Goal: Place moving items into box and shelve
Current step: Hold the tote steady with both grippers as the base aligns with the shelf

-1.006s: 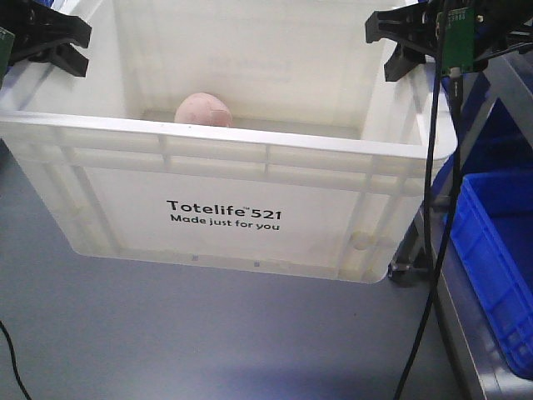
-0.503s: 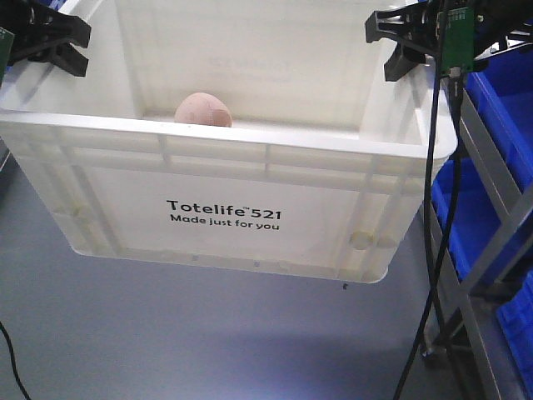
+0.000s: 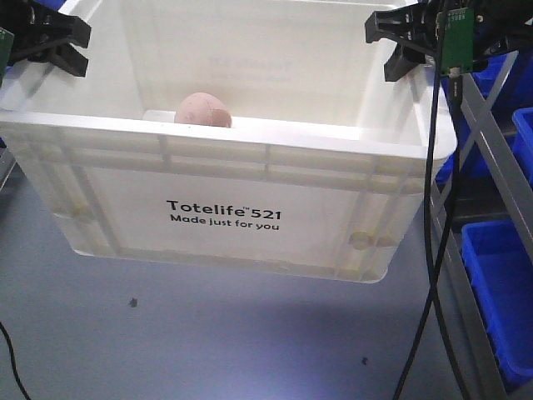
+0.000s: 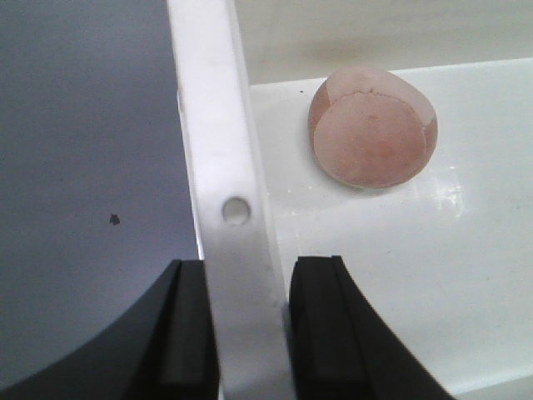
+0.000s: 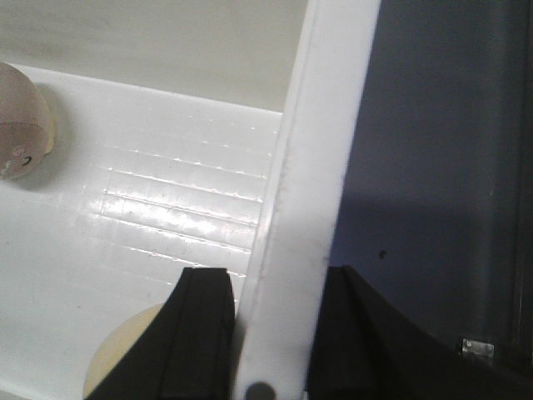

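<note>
The box [image 3: 225, 179], a cream-white tote printed "Totelife 521", hangs above the grey floor, held by both arms. My left gripper [image 3: 50, 37] is shut on its left rim [image 4: 225, 125], one finger outside the wall and one inside [image 4: 247, 275]. My right gripper [image 3: 408, 42] is shut on the right rim [image 5: 321, 125] in the same way [image 5: 279, 279]. Inside lies a pink ball [image 3: 202, 111] [image 4: 372, 127], seen at the edge [image 5: 21, 125] of the right wrist view. A cream round item [image 5: 133, 350] lies near the right inner finger, partly hidden.
A metal rack [image 3: 491, 125] with blue plastic bins [image 3: 504, 292] stands at the right, close to the box's right end. A black cable [image 3: 433, 208] hangs down from the right arm. Grey floor [image 3: 166, 333] with small dark specks lies below.
The box and both grippers keep their place in view. The rack and blue bins at the right have shifted across the background, and different floor specks show.
</note>
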`<state>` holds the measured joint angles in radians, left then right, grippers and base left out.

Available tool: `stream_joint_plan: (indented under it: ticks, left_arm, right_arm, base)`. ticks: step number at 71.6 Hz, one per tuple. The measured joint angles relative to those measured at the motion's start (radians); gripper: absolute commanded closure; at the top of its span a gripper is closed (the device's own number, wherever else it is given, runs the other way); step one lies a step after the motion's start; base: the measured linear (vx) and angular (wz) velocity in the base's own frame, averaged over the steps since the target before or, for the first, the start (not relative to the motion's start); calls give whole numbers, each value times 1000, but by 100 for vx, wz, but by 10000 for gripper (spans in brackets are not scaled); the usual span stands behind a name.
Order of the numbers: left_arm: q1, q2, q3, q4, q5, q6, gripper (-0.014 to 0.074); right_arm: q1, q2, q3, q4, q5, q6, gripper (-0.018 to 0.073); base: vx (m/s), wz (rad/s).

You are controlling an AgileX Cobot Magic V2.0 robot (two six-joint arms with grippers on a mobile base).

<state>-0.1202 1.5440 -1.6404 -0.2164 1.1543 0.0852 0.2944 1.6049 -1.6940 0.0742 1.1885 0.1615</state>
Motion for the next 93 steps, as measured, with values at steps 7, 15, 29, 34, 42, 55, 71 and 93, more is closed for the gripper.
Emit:
stream_joint_plan:
  ticks: [7, 15, 29, 34, 42, 55, 71, 93]
  left_arm:
    - [0, 0, 0, 0, 0, 0, 613]
    - [0, 0, 0, 0, 0, 0, 613]
    - [0, 0, 0, 0, 0, 0, 613]
    - [0, 0, 0, 0, 0, 0, 613]
    - [0, 0, 0, 0, 0, 0, 613]
    - [0, 0, 0, -1, 0, 0, 613]
    - [0, 0, 0, -2, 0, 0, 613]
    - [0, 0, 0, -8, -8, 0, 613]
  right_arm:
    - [0, 0, 0, 0, 0, 0, 571]
    - [0, 0, 0, 0, 0, 0, 571]
    - [0, 0, 0, 0, 0, 0, 571]
    - [0, 0, 0, 0, 0, 0, 571]
    - [0, 0, 0, 0, 0, 0, 571]
    - [0, 0, 0, -1, 0, 0, 571]
    - [0, 0, 0, -2, 0, 0, 571]
    - [-1, 0, 0, -7, -1, 0, 571]
  base:
    - [46, 3]
    - [45, 3]
    - [45, 5]
    - [45, 8]
    - [45, 9]
    - [45, 13]
    - [44, 20]
    - [40, 36]
